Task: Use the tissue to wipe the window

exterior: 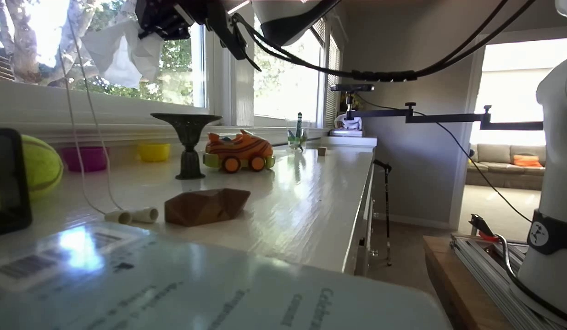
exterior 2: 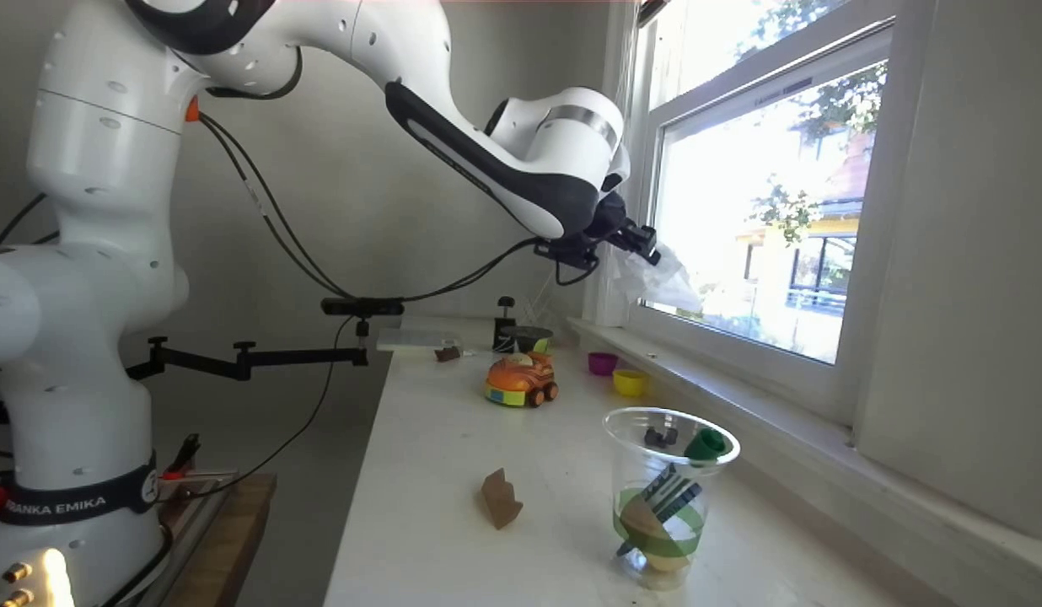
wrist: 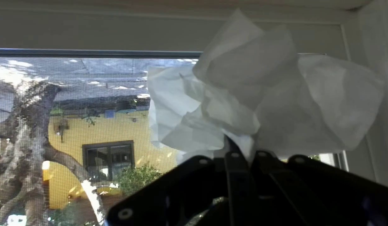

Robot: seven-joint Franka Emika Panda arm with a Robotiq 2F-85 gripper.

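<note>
Window (exterior 2: 761,202), lower edge near the tissue (wrist: 285,100) pinched in the fingers (wrist: 236,168), open room above the counter (exterior 2: 428,480).

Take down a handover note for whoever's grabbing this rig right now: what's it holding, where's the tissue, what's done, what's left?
Tool: closed on the tissue.
Position: tissue crumpled, low in front of the window; whether it touches the window can't be confirmed.
Done: tissue picked up and held at the window.
Left: probably the wiping itself; these pictures don't show whether any strokes have been made.
</note>
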